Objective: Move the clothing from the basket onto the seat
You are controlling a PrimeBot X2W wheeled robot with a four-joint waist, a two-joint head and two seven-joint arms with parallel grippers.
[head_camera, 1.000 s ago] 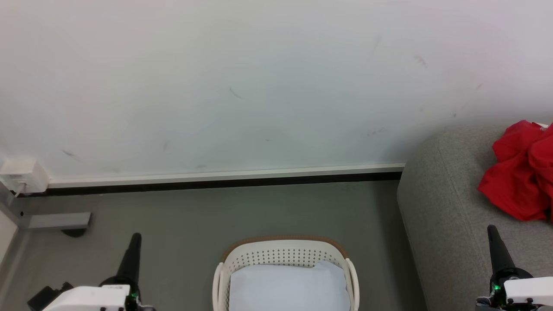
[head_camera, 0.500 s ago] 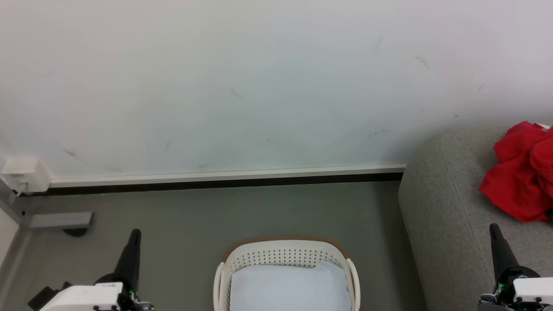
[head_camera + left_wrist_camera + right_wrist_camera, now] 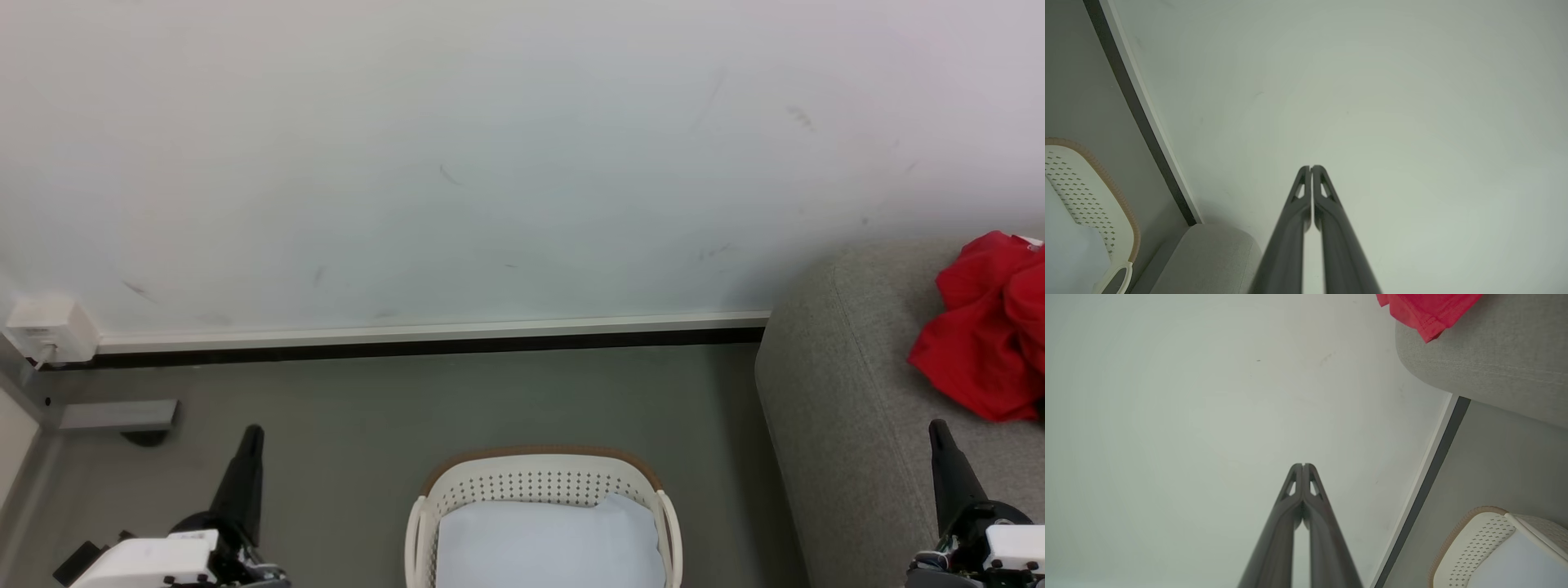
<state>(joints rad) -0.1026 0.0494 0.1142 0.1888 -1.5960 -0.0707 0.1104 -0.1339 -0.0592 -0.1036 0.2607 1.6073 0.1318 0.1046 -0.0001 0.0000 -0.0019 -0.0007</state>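
The clothing (image 3: pixel 984 343) lies on the seat (image 3: pixel 849 408) (near its end); the right gripper (image 3: pixel 937 426), jaws together as on the left gripper (image 3: pixel 252 431), could drag it off.

Perforated plastic basket (image 3: pixel 539 482); woven-fabric seat (image 3: pixel 849 408); soft red clothing (image 3: pixel 984 335).

The grey floor (image 3: pixel 490 400) runs back to the skirting (image 3: pixel 424 333) of the wall; the cream basket (image 3: pixel 531 483) stands on it, at the bottom middle of the head view, with a pale cloth (image 3: pixel 547 543) lying inside; the grey seat (image 3: pixel 849 408) stands to the right, apart from the basket; the red clothing (image 3: pixel 980 343) lies crumpled on the seat.
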